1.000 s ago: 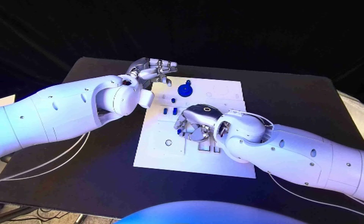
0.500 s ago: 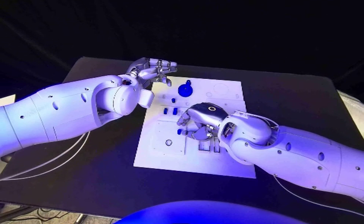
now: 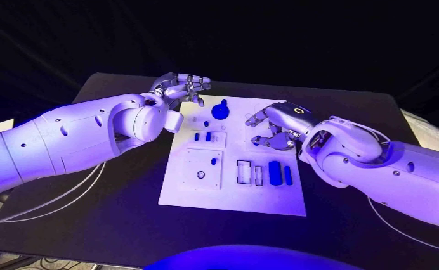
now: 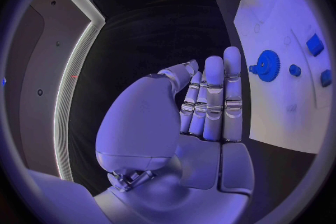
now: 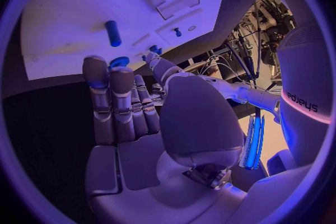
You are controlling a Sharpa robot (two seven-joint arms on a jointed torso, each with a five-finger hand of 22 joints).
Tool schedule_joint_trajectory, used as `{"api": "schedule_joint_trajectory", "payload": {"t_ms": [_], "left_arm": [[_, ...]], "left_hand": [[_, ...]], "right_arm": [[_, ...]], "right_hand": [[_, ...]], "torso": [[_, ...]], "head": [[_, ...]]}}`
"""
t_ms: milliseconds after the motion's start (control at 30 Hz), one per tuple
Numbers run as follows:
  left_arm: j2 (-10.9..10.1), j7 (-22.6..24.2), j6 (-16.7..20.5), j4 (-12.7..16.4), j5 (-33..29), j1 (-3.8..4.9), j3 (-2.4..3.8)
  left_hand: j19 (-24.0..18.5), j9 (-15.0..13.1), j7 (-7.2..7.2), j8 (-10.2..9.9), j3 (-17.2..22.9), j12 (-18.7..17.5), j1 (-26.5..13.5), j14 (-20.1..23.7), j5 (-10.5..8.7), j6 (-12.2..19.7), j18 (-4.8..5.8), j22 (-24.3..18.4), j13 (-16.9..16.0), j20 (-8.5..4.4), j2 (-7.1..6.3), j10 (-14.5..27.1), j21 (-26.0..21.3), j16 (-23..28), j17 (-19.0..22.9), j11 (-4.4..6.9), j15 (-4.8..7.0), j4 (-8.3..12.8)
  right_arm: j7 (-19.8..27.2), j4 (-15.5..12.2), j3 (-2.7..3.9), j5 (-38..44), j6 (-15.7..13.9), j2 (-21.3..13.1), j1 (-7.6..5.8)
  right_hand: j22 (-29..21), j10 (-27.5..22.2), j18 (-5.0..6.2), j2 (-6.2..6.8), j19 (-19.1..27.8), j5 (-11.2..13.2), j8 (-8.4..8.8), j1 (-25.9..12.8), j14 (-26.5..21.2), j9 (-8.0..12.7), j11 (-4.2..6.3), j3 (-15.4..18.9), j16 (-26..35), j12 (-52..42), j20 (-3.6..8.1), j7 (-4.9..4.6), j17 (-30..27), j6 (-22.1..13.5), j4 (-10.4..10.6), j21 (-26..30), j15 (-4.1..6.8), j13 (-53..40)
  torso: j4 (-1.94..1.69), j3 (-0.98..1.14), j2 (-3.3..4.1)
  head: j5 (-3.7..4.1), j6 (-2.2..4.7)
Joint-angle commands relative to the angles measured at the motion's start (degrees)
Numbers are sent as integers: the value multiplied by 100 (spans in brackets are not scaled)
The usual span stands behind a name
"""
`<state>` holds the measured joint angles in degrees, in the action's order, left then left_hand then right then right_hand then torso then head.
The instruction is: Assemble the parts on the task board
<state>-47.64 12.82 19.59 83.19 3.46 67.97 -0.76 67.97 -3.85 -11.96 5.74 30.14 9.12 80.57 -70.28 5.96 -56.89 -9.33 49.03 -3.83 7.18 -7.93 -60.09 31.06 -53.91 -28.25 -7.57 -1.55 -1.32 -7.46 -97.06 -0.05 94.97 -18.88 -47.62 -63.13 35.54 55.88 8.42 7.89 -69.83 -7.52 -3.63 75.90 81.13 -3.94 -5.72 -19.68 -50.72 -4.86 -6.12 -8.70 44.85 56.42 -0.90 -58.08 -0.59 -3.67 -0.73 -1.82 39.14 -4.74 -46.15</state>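
While my right hand (image 3: 277, 129) hovers empty with fingers loosely curled above the task board's (image 3: 229, 197) far right corner, my left hand (image 3: 183, 85) empty, fingers together, beside its far left corner, blue gear (image 3: 221, 111) between them

Lower half of the task board (image 3: 188, 195) is open from above: nothing over the flat blue parts (image 3: 275, 171) beside the empty slots at lower right. Black table (image 3: 110, 219) is bare along the bottom and at far right. Upper right of the board is blocked by the right hand (image 3: 275, 129), fingers spread. Left hand (image 3: 183, 86) sits off the board's upper-left corner, just beside the blue gear (image 3: 221, 111), crowding that approach.
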Motion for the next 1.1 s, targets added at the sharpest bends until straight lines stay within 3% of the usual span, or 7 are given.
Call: {"api": "schedule_joint_trajectory", "payload": {"t_ms": [33,333,467,667,800,967,1100], "left_arm": [[1,63,-64,14,24,0,3],[5,70,-65,13,25,-6,3],[6,71,-66,9,25,-9,2],[7,69,-72,6,25,-11,2],[11,60,-84,6,25,-12,2],[12,54,-92,6,25,-12,2],[14,53,-94,2,25,-13,2]], "left_hand": [[-32,9,8,1,8,35,-64,24,34,32,-104,-6,8,-9,-4,25,-36,18,5,2,-24,21],[-31,9,5,0,8,38,-66,23,35,44,-105,-6,8,-8,-7,34,-37,16,8,0,-25,27],[-31,9,4,0,8,39,-66,23,36,48,-105,-7,8,-7,-7,38,-37,16,9,-1,-26,29],[-30,9,3,1,8,40,-66,23,36,50,-105,-7,8,-7,-7,40,-37,15,10,-2,-26,30],[-30,9,3,1,8,40,-66,23,36,50,-105,-7,8,-7,-7,40,-37,15,10,-2,-26,30],[-30,9,3,1,8,40,-66,23,36,50,-105,-7,8,-7,-7,40,-37,15,10,-2,-26,30],[-30,9,3,1,8,40,-66,23,36,50,-105,-7,8,-7,-7,40,-37,15,10,-2,-26,30]], "right_arm": [[-277,64,-4,200,681,-120,-33],[-312,194,-4,553,900,-217,-62],[-292,230,-6,582,920,-178,-61],[-229,325,-16,544,834,17,-38],[-200,369,-20,525,830,138,-31],[-258,443,-26,477,991,263,-28],[-327,488,-32,503,1156,332,-28]], "right_hand": [[-65,-76,117,38,47,39,-7,24,-43,-3,27,73,70,5,17,43,-82,2,-9,58,6,0],[-32,-30,102,-48,9,33,-25,99,13,-18,62,233,14,-129,47,105,-78,57,-21,51,24,-17],[-28,9,100,-80,-7,36,-30,112,32,-22,60,265,0,-175,49,111,-78,83,-18,50,23,-19],[185,258,57,-283,-166,91,-32,192,156,-28,21,265,-171,-366,33,55,49,170,7,-95,7,-19],[294,359,40,-347,-235,125,-28,209,210,-27,24,234,-264,-414,21,56,128,192,23,-173,8,-8],[550,622,1,-407,-376,171,-18,200,303,-22,75,165,-443,-493,24,54,284,206,70,-352,50,-3],[831,751,-45,-426,-501,173,-32,206,353,-29,104,114,-584,-507,34,59,421,250,84,-540,76,-4]], "torso": [[23,2,-2],[2,-1,-1],[1,-1,-3],[5,-4,2],[-9,-9,0],[-6,-18,1],[0,-9,1]], "head": [[15,25],[95,48],[90,47],[78,47],[95,37],[89,27],[81,18]]}}
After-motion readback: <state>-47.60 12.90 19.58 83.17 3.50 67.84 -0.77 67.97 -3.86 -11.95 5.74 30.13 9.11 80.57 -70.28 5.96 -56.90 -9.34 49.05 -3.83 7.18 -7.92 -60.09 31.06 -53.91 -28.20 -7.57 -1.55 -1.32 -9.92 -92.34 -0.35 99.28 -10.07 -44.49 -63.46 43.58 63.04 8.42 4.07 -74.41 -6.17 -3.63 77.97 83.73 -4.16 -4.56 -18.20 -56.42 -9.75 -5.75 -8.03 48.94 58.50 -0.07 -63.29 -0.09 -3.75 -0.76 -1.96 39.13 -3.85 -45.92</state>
